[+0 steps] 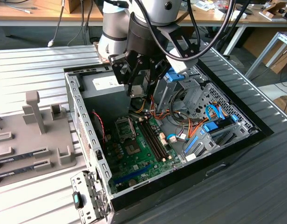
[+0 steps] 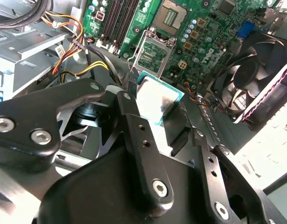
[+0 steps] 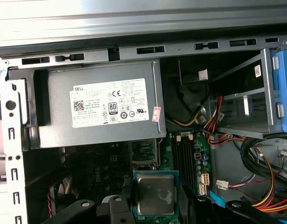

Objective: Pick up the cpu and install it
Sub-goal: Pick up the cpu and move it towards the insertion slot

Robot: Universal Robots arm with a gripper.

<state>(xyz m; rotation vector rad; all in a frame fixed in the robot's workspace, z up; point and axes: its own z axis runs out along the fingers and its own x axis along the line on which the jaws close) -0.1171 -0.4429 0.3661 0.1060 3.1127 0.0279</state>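
The cpu (image 2: 154, 97), a flat square chip with a silvery top and a thin green edge, sits between my gripper's (image 2: 156, 100) black fingers (image 2: 133, 80), which are shut on its opposite edges. In the first wrist view the cpu (image 3: 155, 192) hangs above the green motherboard, just short of the open socket (image 3: 144, 152). In the exterior view my gripper (image 1: 139, 92) is inside the open computer case (image 1: 83, 121), above and behind the socket (image 1: 124, 126). In the second wrist view the socket (image 2: 169, 17) lies beyond its raised metal frame (image 2: 153, 53).
The grey power-supply box (image 3: 101, 109) fills the case corner beside the socket. Memory sticks (image 1: 153, 135), orange and yellow cables (image 1: 187, 126) and blue drive brackets (image 1: 204, 135) lie toward the exterior view's right. A black fan (image 2: 255, 79) is close by. A grey fixture plate (image 1: 36, 135) lies outside the case.
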